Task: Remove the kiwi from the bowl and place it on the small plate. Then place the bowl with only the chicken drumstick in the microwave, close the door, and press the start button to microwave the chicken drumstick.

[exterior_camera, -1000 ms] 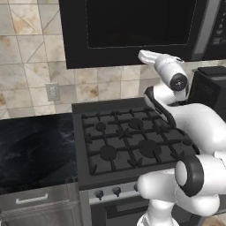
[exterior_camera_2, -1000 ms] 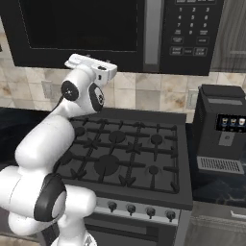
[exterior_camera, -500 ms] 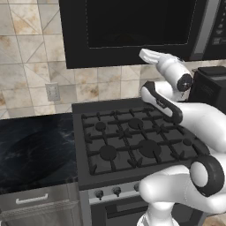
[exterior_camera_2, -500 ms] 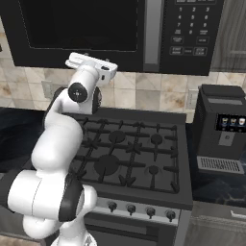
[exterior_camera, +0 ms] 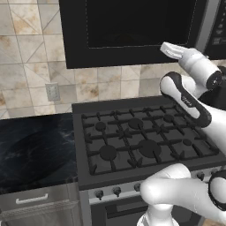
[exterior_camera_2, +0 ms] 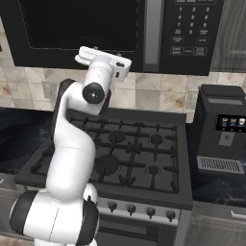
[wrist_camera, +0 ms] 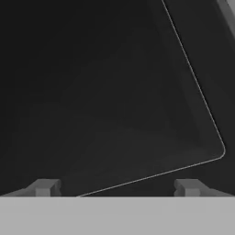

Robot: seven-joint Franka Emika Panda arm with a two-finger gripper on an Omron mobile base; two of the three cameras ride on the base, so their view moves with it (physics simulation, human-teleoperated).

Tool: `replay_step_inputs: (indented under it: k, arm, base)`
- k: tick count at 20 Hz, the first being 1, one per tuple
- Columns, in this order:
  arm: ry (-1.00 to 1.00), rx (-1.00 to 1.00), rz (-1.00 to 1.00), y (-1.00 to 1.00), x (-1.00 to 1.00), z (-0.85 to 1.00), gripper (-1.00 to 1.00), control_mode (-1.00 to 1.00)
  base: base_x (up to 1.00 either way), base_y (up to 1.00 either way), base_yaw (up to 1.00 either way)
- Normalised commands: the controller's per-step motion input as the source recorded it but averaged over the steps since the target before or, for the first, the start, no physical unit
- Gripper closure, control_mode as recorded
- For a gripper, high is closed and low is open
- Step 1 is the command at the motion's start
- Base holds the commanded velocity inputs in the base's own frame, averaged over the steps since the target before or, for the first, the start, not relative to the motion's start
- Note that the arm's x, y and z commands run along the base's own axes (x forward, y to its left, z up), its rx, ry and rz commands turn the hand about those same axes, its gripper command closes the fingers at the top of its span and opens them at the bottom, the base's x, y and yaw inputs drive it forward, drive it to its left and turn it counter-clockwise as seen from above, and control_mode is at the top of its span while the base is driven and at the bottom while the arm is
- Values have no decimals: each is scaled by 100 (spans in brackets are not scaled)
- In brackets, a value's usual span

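Countertop (exterior_camera: 31, 150) in dark marble sits at the far left of the left base view, with a grey drawer front (exterior_camera: 35, 201) under it, and next over is the black gas stove (exterior_camera: 141, 141) with its grates and a row of knobs along the front. Above the stove hangs the microwave (exterior_camera_2: 120, 29), and its door (exterior_camera: 132, 31) is shut, flush with the body, so whatever is inside is anyone's guess through that dark window (you really can't make out the cavity, just faint reflections). The dotted border line of the window runs clearly across the door in the hand view (wrist_camera: 137, 114), tilted because the hand is rolled. The white arm reaches up from the base and the gripper (wrist_camera: 117, 187) is held close in front of the door's lower right part, pointing at it; its two light grey fingertips (wrist_camera: 43, 187) stand wide apart with nothing between them. Can't tell whether they touch the door. Moving right in the right base view, the control panel (exterior_camera_2: 192, 29) with its keypad buttons sits on the microwave's right side, and further right a black coffee machine (exterior_camera_2: 223, 129) stands on the counter beside the stove, well apart from the arm.
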Motion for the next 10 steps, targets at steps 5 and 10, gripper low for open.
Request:
replay_step_inputs:
  k: [5,10]
  arm:
    - [0,9,0,-86,-92,27,-100,-100]
    - [1,17,0,-99,-95,10,-100,-100]
  base:
    - [0,0,0]
    - [0,0,0]
